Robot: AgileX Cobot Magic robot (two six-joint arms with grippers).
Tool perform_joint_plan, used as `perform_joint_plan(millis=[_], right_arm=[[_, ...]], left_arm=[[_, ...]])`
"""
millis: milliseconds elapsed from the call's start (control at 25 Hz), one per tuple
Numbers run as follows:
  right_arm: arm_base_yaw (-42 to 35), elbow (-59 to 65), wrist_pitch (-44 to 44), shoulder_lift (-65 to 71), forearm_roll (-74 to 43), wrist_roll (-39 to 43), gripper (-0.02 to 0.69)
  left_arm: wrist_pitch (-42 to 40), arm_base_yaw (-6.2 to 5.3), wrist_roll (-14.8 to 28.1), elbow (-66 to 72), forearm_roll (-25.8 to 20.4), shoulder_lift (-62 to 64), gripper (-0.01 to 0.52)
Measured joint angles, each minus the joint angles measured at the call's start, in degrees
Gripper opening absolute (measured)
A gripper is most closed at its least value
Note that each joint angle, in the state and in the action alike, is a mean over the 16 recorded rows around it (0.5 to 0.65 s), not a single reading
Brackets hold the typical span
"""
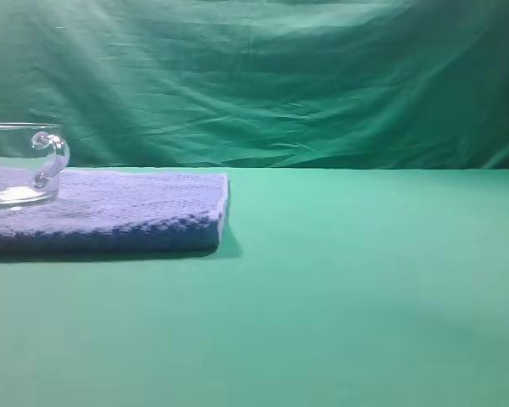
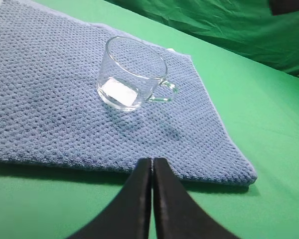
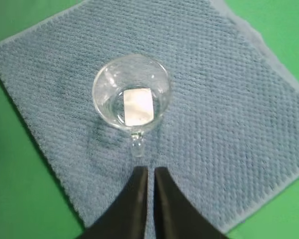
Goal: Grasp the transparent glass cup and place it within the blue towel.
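Transparent glass cup (image 3: 131,97) is standing upright on the blue towel (image 3: 214,114), well inside its edges, with its mouth facing up and a bright white patch showing through its thick base. In the exterior high view the cup (image 1: 21,165) is sitting at the far left of the frame, partly cut off by the edge, its loop handle pointing right over the towel (image 1: 127,212). The towel is lying flat on the green counter (image 1: 365,288), with a rumpled green cloth backdrop (image 1: 280,76) hanging behind.

The right pincer (image 3: 149,172) is hovering over the towel just short of the cup's handle, its two dark fingers clenched almost together and gripping nothing; a thin gap is showing between the tips. The handle is pointing toward this pincer but is not touching it.

The left pincer (image 2: 152,162) is hanging over the near edge of the towel (image 2: 50,99), apart from the cup (image 2: 132,74), its fingers pressed shut on nothing. From this view the handle is sticking out to the cup's right.
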Motion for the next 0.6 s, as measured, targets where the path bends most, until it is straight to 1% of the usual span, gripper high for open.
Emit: perform_joint_plan(millis=[200,400,600], right_arm=[[-2.36,5.32,2.13,-6.61,-0.19,0.05,0.000],[-3.71,12.26,2.45,-13.69,-1.06,-0.07,0.000],[-4.23,17.67,2.61,-19.69,-3.95,1.62,0.000]], left_arm=[[0.00,0.00,0.00,0.00,0.00,0.00,0.000],[0.00,0.00,0.00,0.00,0.00,0.00,0.000],[0.00,0.00,0.00,0.00,0.00,0.00,0.000]])
